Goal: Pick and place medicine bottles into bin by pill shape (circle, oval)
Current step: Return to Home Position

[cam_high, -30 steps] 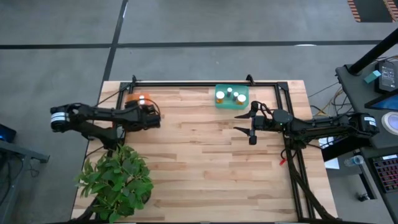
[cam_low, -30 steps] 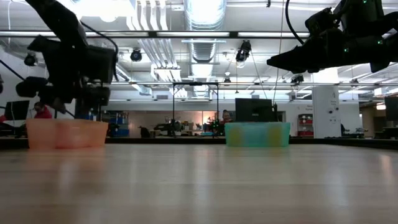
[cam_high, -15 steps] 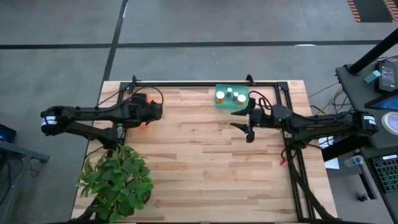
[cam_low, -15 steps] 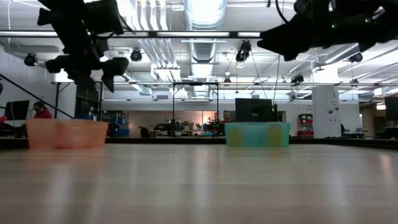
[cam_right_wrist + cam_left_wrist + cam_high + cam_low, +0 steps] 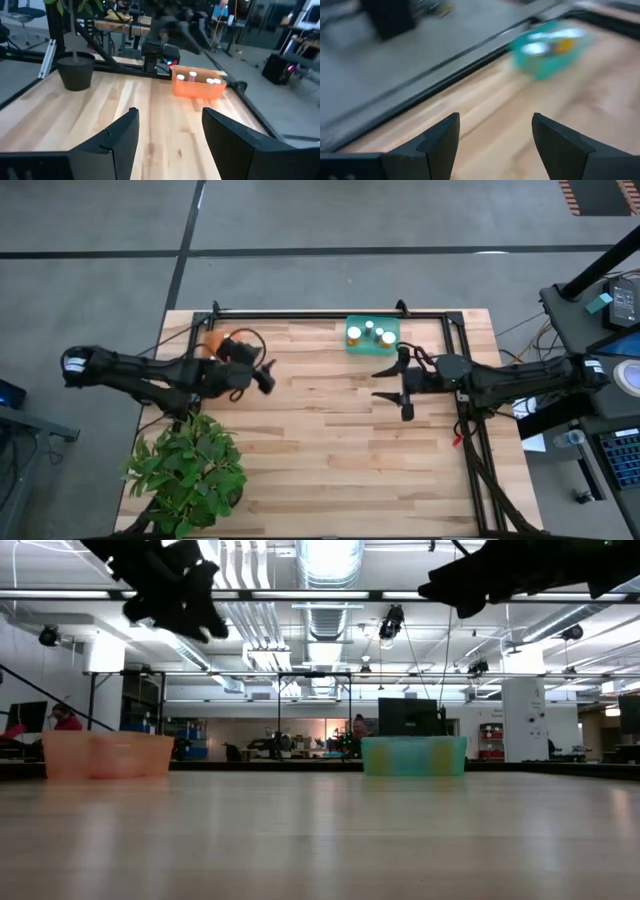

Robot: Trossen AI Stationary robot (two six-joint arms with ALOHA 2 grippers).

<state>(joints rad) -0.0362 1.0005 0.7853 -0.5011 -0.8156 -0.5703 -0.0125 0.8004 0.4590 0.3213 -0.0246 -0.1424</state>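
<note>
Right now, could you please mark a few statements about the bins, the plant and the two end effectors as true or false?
1. The green bin holds white-capped bottles. True.
2. The left end effector is shut on a bottle. False: its fingers are open with nothing between them.
3. The orange bin touches the green bin. False: they stand well apart along the table's far edge.
4. The right end effector is open and empty. True.
5. The plant lies tipped over in the middle of the table. False: it stands upright at a corner on the left arm's side.
</note>
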